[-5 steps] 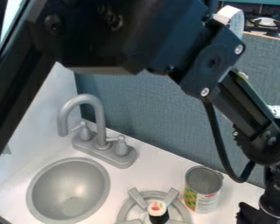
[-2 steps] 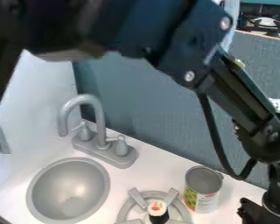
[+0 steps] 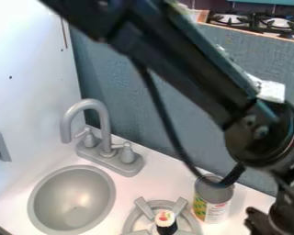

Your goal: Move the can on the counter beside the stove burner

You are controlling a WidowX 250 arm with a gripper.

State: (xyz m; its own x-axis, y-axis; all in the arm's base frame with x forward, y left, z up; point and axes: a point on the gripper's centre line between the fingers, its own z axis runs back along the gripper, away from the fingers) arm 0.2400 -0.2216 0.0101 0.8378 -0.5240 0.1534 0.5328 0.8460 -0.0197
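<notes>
- The arm (image 3: 180, 55) slants across the upper part of the camera view, from the top edge down to the right; the tool (image 3: 263, 223) hangs low at the right, near the bottom corner and to the right of the can (image 3: 212, 209).
- The moment reads as one of positioning rather than handling, by my judgement; a reach for the can would call for a sideways approach with care, since the cable (image 3: 163, 117) loops down from the arm and crosses in front of its rim.
- How far open the tool is, I cannot tell: spread or pressed together, its dark shape does not give it away; nor can I make out anything held in it; it is near the can, with bare desk (image 3: 240, 209) showing between them.
- The can stands upright on the white desk, its label yellow, green and white, its top grey; it is just beside the burner (image 3: 144, 209), on the side nearer the tool.
- A small dark toy sushi roll with a white top stands upright at the middle of the burner, between the grey bars; it is farther from the tool than the can is.
- The grey sink (image 3: 73, 199) lies to the left of the burner; the faucet (image 3: 103, 126) rises behind it, its spout curving to the left.
</notes>
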